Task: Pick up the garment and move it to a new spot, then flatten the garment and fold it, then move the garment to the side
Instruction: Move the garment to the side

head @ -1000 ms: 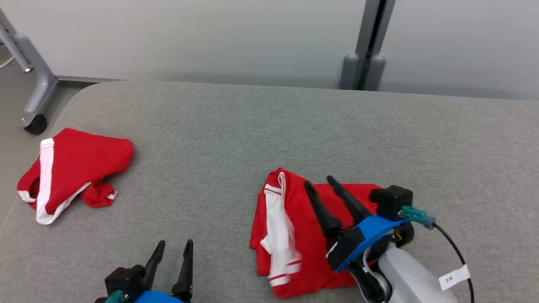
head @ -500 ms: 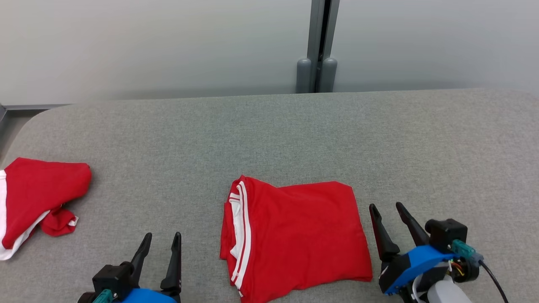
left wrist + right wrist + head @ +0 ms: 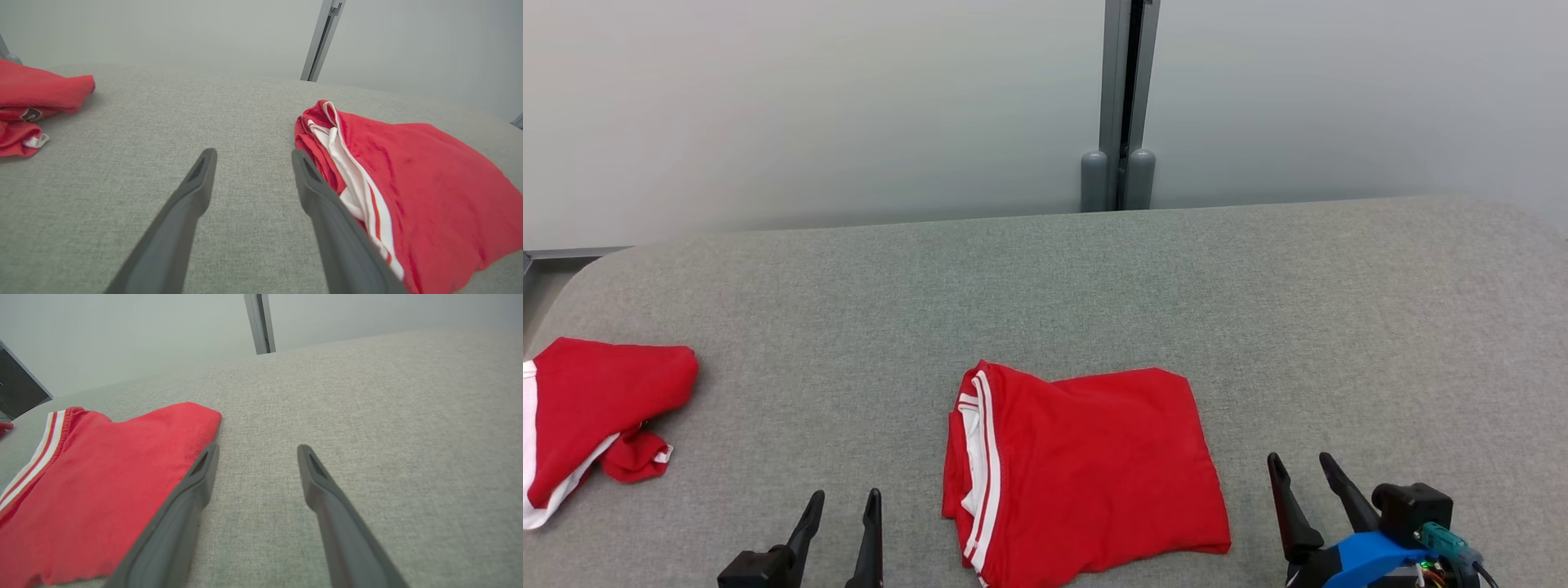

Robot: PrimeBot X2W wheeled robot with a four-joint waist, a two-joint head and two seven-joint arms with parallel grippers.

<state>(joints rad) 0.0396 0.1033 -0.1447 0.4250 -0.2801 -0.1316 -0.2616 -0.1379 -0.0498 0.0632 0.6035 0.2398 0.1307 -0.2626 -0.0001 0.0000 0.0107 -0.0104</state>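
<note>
A red garment with white stripes lies folded into a rough square on the grey padded table, near the front middle. Its striped edge faces left. The left wrist view shows the garment to the right of my fingers, and the right wrist view has the garment to the left. My left gripper stands open at the lower left, apart from the cloth. My right gripper stands open at the lower right, just off the garment's right edge. Neither holds anything.
A second red and white garment lies crumpled at the table's left edge; the same garment appears at far left in the left wrist view. A grey post stands behind the table against the pale wall.
My right gripper has drawn back off the folded garment to the lower right. The head camera has turned and tilted, so the whole scene has shifted. The garment lies flat and still.
</note>
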